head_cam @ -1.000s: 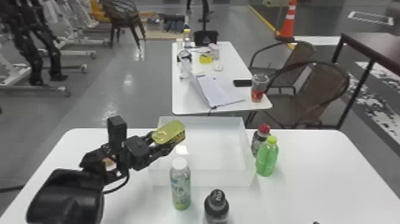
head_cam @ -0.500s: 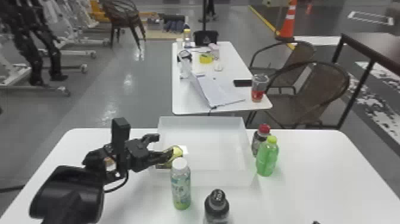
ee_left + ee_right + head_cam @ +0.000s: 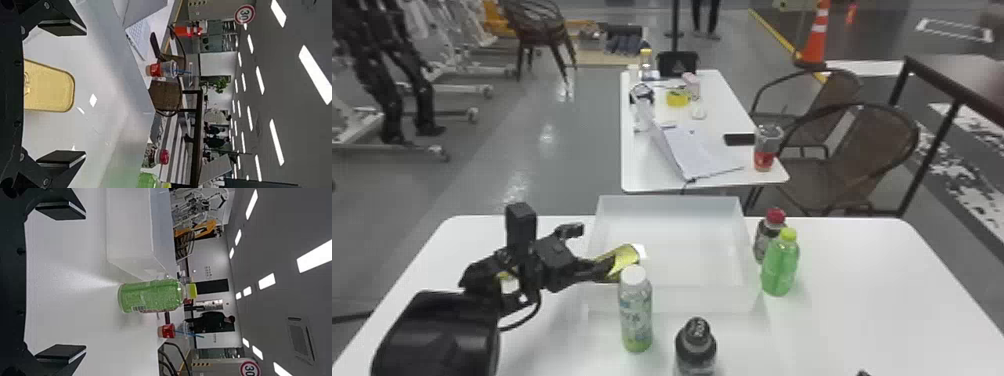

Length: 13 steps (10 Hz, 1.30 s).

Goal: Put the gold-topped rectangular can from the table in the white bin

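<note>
Our left gripper (image 3: 586, 251) gapes wide at the bin's (image 3: 672, 206) eight o'clock. We see the can (image 3: 624, 256) inside there, partly hidden behind the gripper and a bottle (image 3: 636, 320).

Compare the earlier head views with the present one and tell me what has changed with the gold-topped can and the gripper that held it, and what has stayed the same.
The gold-topped can moved down into the left part of the white bin. The left gripper let go, its fingers now apart. The bin and the four bottles around it stayed put.
</note>
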Each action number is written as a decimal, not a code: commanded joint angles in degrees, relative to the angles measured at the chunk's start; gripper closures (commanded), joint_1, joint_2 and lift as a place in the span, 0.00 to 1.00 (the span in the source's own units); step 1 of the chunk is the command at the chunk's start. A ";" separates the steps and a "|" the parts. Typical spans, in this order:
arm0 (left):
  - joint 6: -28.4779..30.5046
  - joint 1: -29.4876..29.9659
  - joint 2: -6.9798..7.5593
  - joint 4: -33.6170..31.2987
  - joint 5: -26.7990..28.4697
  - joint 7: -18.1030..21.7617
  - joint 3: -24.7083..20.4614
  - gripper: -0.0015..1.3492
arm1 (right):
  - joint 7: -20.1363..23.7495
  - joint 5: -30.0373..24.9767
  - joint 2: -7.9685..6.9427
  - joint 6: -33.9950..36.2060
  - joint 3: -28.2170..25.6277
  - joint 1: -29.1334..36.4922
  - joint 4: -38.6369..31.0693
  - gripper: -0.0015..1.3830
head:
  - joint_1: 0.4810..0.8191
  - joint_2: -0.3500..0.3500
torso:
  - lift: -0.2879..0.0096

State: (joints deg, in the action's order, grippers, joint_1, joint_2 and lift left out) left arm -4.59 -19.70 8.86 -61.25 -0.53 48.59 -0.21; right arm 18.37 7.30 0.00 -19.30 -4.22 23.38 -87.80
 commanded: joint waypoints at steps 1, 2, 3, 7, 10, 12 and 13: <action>1.60 4.14 -0.68 -5.46 0.97 -0.07 -4.45 0.14 | 0.00 0.00 -0.05 0.05 0.00 0.00 -0.09 0.08 | 0.20 0.50 | 0.63; 2.48 7.92 -1.74 -9.77 1.94 -0.95 -8.14 0.14 | 0.00 0.00 -0.05 0.05 0.00 0.00 -0.09 0.08 | 0.20 0.50 | 0.63; 2.56 11.26 -3.14 -13.20 1.76 -2.18 -11.56 0.14 | 0.00 -0.09 -0.05 0.05 0.00 0.18 -0.27 0.08 | 0.20 0.50 | 0.63; 1.86 24.97 -9.00 -27.26 0.27 -7.19 -22.02 0.14 | 0.00 -0.35 -0.05 -0.04 -0.18 0.62 -1.06 0.08 | 0.20 0.50 | 0.63; -0.34 34.55 -9.00 -32.62 -3.25 -12.29 -26.15 0.14 | 0.00 -0.35 -0.05 0.05 -0.62 2.38 -2.29 0.08 | 0.20 0.50 | 0.63; -3.85 38.95 -9.00 -33.41 -5.18 -16.42 -25.71 0.14 | -0.08 -0.35 -0.05 0.05 -0.97 3.34 -3.35 0.08 | 0.20 0.50 | 0.63; -5.87 40.62 -9.00 -33.59 -5.71 -19.32 -25.19 0.14 | -0.08 -0.35 -0.05 0.05 -1.06 3.96 -3.87 0.08 | 0.20 0.50 | 0.63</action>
State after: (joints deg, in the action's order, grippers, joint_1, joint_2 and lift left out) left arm -9.32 19.94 0.00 -94.74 -5.89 29.40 -25.65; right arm 18.28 6.94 0.00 -19.25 -5.24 27.00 -91.34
